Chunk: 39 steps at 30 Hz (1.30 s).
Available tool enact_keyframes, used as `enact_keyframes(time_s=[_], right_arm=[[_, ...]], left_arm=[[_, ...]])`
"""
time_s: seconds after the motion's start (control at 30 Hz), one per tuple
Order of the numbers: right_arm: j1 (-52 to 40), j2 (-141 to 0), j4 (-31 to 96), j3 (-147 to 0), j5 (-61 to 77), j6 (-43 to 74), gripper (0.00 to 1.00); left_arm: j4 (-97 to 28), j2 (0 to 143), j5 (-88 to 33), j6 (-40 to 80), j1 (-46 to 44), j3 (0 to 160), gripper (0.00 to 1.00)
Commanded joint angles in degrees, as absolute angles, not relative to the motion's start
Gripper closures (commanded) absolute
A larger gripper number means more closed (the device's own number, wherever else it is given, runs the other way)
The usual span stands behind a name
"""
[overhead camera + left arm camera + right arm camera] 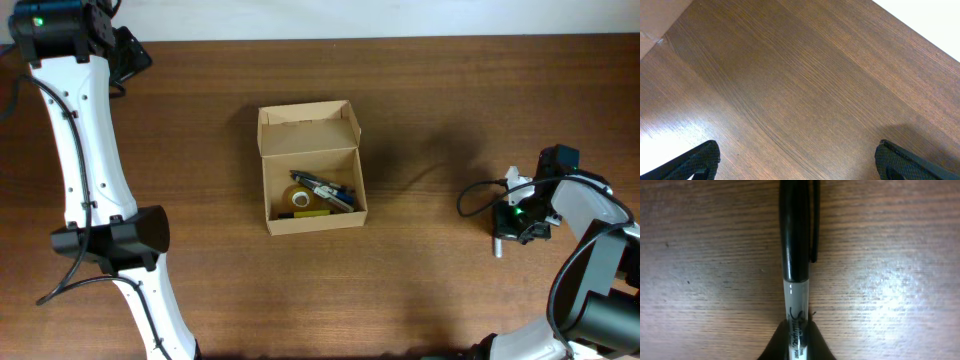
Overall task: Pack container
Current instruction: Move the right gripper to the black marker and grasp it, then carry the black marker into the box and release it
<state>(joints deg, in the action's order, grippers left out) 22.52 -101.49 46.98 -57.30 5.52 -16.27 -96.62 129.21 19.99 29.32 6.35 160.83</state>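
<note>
Pinching marker (796, 240), right claw (797, 342)

Table (450, 100) – grained wood, sheen; container (308, 130) – matt cardboard; marker (795, 230) glossy plastic.

Open way from above into the container (315, 220), raised lid (308, 128) along its far edge, bare table (430, 100) around.

Open cardboard box (312, 170) mid-tabletop (450, 90) holds a tape roll (299, 199) and pens (326, 188); right claw (512, 228) sits low, well apart
</note>
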Motion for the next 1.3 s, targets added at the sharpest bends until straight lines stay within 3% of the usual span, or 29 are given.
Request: enact_keyframes(time_s=[0.0,0.23,0.47,0.8,0.93,1.13,1.27], right_arm=[[22.52,-101.69,47.11,-56.88,6.39,-15.99,0.96],[22.5,-101.47,48.01,-60.42,19.46,-13.04,0.96],[19.75,-99.66,56.97,-75.55,27.64,-12.82,0.96],[-0.36,-99.24,68.55,-105.86,22.04,-14.87,0.96],[-13.23,-99.24,68.05,-111.42,13.96,-24.12,0.96],[-30.87,-101.75,68.6,-110.48,5.5,-47.2,0.96],[-35.4,-106.26,68.58,-109.78,5.5,-55.18,0.96]], left_arm=[[-96.66,127.37,20.6,28.58,6.55,161.45,0.0],[-96.66,127.37,20.6,28.58,6.55,161.45,0.0],[-96.66,127.37,20.6,28.58,6.55,161.45,0.0],[-96.66,127.37,20.6,28.58,6.55,161.45,0.0],[-96.66,127.37,20.6,28.58,6.55,161.45,0.0],[-96.66,127.37,20.6,28.58,6.55,161.45,0.0],[-96.66,127.37,20.6,28.58,6.55,161.45,0.0]])
